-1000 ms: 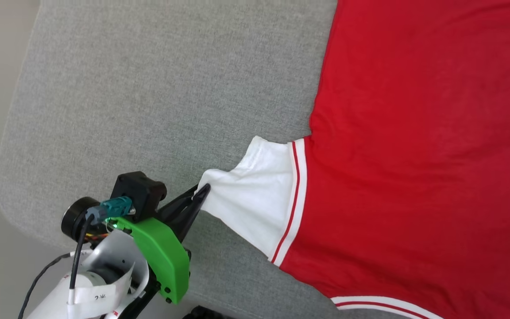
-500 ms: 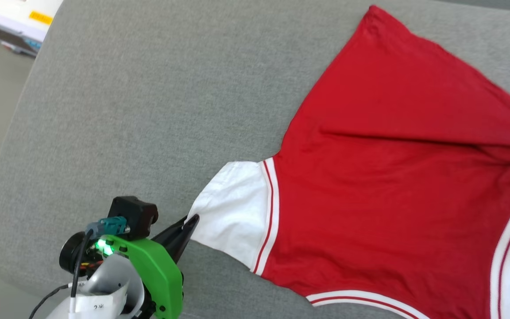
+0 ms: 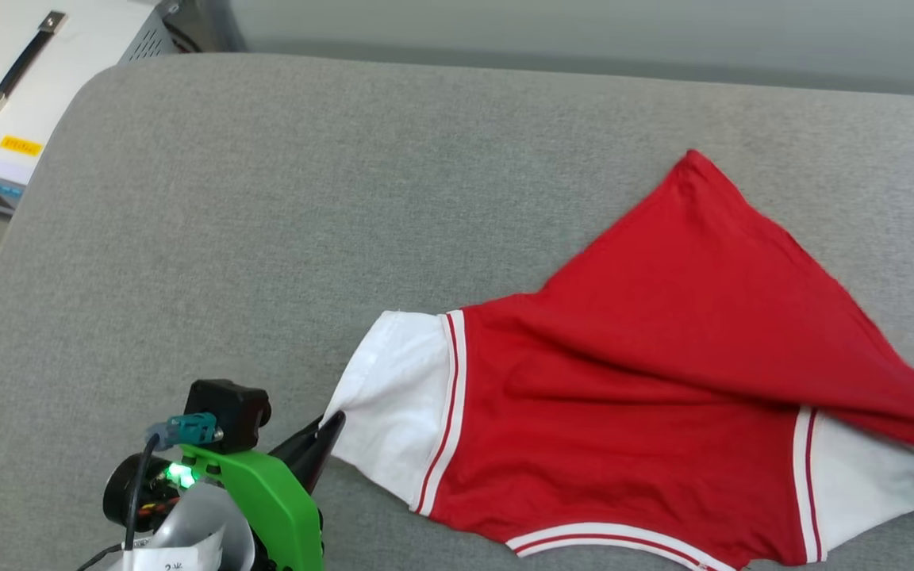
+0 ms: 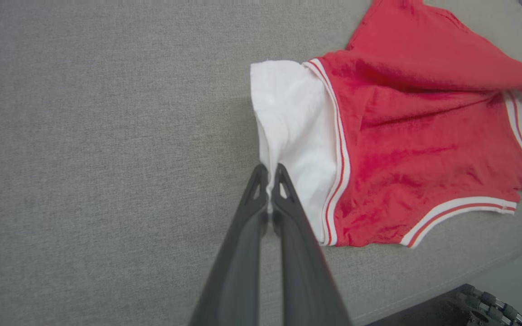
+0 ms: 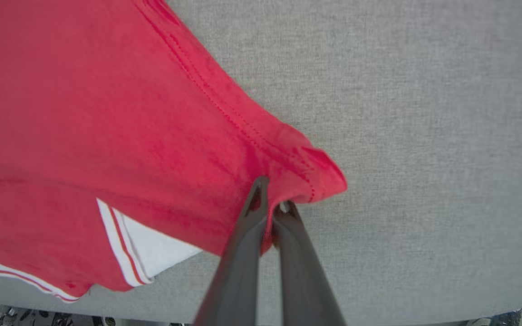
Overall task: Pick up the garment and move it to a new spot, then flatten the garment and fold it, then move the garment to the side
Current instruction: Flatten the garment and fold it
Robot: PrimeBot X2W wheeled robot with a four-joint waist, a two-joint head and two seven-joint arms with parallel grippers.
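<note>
- Now the shirt (image 3: 647, 373) lies on the grey counter (image 3: 227, 198), its red body creased.
- Left jaws are closed on the edge of its white sleeve (image 4: 288, 117).
- Right jaws pinch a red hem corner (image 5: 308, 174).

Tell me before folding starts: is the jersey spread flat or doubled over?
Partly doubled over: a hem corner of the garment, pinched by the right hand, lies across one sleeve. The left hand pinches the other sleeve.

We found the garment (image 4: 379, 149) soft matt cloth between our left gripper's (image 4: 269, 174) smooth plastic fingers (image 4: 245, 235); beneath them the cushion (image 4: 107, 136) was coarse woven fabric.
</note>
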